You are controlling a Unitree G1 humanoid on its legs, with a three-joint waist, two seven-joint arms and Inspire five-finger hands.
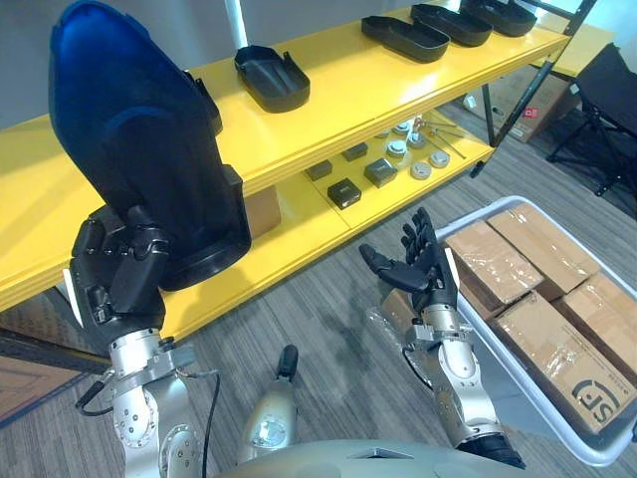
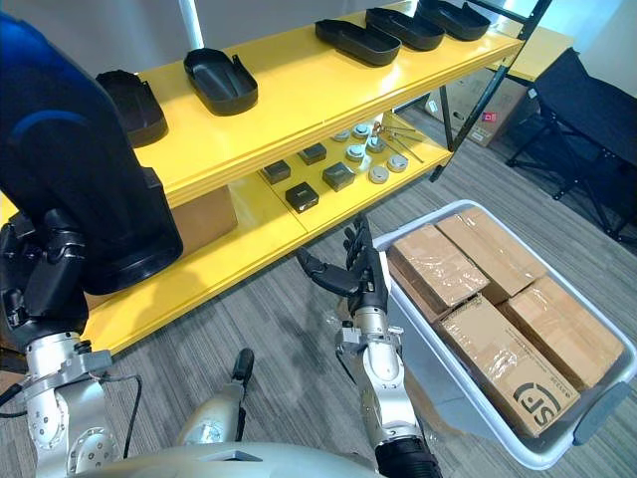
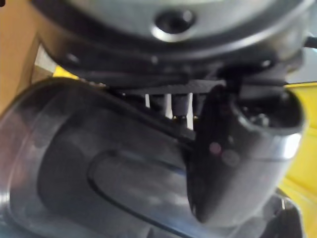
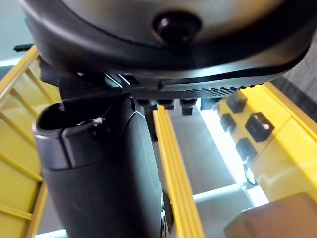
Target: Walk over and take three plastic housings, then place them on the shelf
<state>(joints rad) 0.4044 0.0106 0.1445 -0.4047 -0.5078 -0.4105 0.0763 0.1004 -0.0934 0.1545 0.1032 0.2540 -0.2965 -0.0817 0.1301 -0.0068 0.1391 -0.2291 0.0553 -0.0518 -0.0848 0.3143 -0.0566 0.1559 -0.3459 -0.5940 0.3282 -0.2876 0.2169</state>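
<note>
my left hand (image 1: 119,274) had its fingers curled round the base of a dark housing (image 1: 139,139), holding it upright in front of the yellow shelf (image 1: 338,85), clear of the top board. several other housings (image 2: 221,80) already lay on that board, but i couldn't tell which counted toward the three. i judged this one not yet placed. my right hand (image 1: 423,269) hung wide and empty beside the bin (image 2: 418,214) of boxes.

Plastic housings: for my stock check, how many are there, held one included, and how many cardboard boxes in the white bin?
Plastic housings: 6 (5 on the top shelf, 1 in the left robot hand)
Cardboard boxes: 4
Total: 10
</note>
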